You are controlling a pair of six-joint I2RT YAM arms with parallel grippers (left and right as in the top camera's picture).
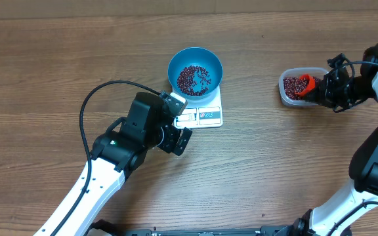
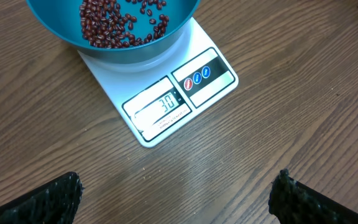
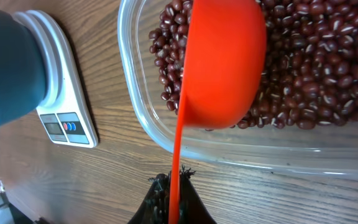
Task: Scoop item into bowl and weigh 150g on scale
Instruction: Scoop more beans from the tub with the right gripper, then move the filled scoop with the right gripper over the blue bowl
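The blue bowl (image 1: pixel 195 60) stands on the white scale (image 1: pixel 209 117) with a thin layer of red-brown beans (image 1: pixel 194 78) inside. My left gripper (image 1: pixel 181 140) hovers open just in front of the scale, with nothing between its fingers. The left wrist view shows the bowl (image 2: pixel 55 22), its beans (image 2: pixel 114 22) and the scale (image 2: pixel 166 106) with a lit display, and the left gripper (image 2: pixel 179 199) spread wide. My right gripper (image 3: pixel 174 186) is shut on the thin handle of a red scoop (image 3: pixel 222 62). The scoop's cup is dipped into the beans (image 3: pixel 316 68).
A clear plastic tub (image 1: pixel 287 95) holding the bean heap sits at the right, well apart from the scale. In the right wrist view the tub's near rim (image 3: pixel 143 118) lies between my fingers and the scoop cup. A black cable loops by the left arm.
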